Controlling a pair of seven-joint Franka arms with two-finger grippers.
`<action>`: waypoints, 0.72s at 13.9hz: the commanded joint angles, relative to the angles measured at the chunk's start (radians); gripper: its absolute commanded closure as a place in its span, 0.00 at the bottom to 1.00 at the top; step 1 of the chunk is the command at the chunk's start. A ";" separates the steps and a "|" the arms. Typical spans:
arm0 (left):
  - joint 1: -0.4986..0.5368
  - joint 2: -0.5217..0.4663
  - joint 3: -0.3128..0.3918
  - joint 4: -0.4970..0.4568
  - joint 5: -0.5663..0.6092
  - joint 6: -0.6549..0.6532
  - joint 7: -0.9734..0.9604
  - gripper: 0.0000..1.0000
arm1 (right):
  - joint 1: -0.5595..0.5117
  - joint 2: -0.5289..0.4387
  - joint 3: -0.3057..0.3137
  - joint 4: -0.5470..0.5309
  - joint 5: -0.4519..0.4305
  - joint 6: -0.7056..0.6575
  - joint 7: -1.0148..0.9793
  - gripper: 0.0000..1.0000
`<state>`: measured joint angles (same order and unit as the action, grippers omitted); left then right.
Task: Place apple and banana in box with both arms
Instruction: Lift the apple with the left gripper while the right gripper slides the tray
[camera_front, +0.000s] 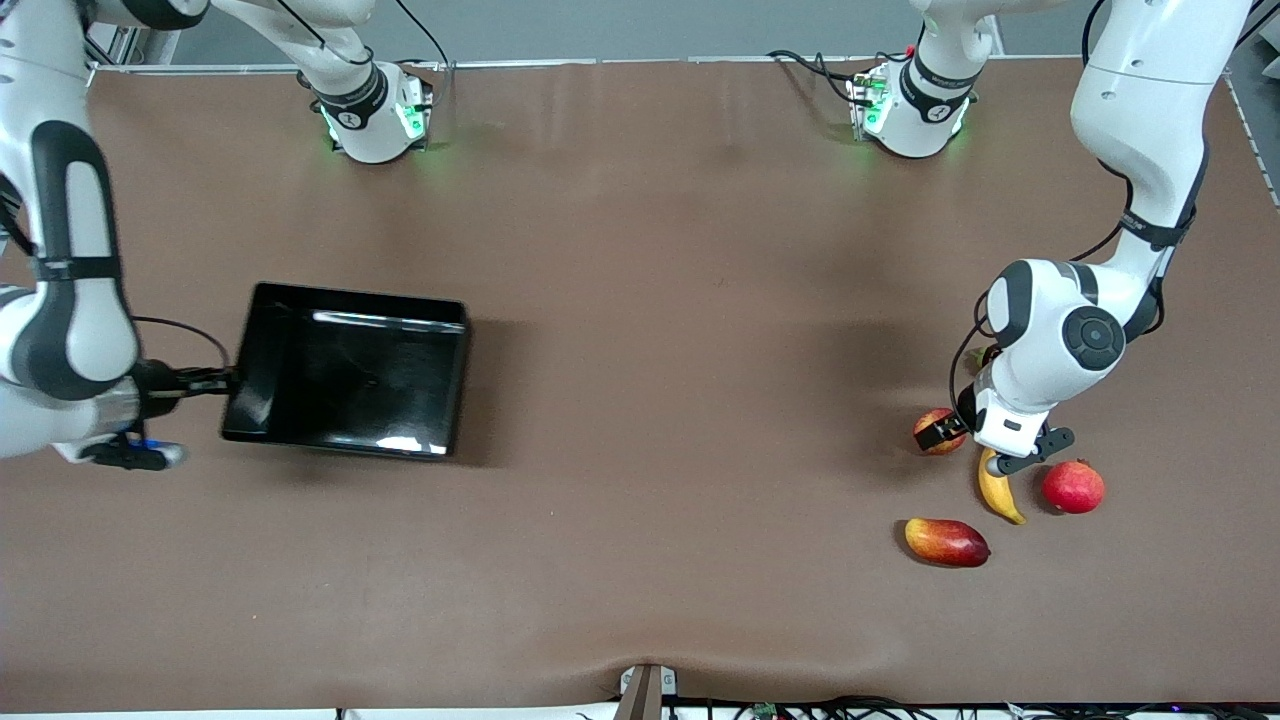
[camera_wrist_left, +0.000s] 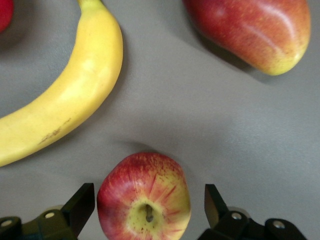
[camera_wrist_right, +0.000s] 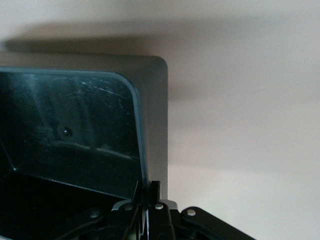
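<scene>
Brown matting covers the table (camera_front: 640, 400), with the box (camera_front: 350, 370) lying toward the right arm's end and the fruit grouped toward the left arm's end, well apart from it.

Right gripper (camera_front: 228, 380): its fingers are pressed together on the box wall nearest that arm's end, as the right wrist view confirms, where the thin rim (camera_wrist_right: 145, 165) runs down between the fingertips. The box interior is empty.

Left gripper (camera_wrist_left: 149, 210): positioned low over the apple (camera_wrist_left: 144, 200), jaws apart, one finger on each side of the fruit with a visible gap on both sides. The apple rests on the table and is not yet gripped.

The banana (camera_front: 1000, 490) lies just beside the apple, nearer to the front camera. A mango (camera_front: 946, 541) lies nearer still, and a larger red fruit (camera_front: 1073, 486) sits beside the banana.

Step in hand, as judged: the apple pick, with the box clamped by the other arm.

Next move requires: closing the fingers squarely across the apple's widest part, then lifting clear without nudging the banana. The round, smooth skin may slip if the grip sits off-centre.
</scene>
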<state>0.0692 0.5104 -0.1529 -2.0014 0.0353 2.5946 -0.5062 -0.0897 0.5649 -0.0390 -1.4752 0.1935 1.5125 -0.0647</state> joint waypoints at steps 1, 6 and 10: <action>0.000 0.007 0.000 0.010 -0.023 0.010 -0.006 0.47 | 0.153 -0.023 -0.007 -0.005 0.057 -0.045 0.155 1.00; 0.008 -0.038 0.000 0.007 -0.021 -0.008 -0.005 1.00 | 0.395 -0.014 -0.009 -0.016 0.196 0.023 0.319 1.00; 0.004 -0.141 0.001 0.013 -0.008 -0.169 0.000 1.00 | 0.563 -0.003 -0.009 -0.040 0.231 0.130 0.385 1.00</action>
<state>0.0773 0.4494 -0.1523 -1.9722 0.0352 2.4976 -0.5091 0.4013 0.5699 -0.0334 -1.4914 0.3857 1.5892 0.2799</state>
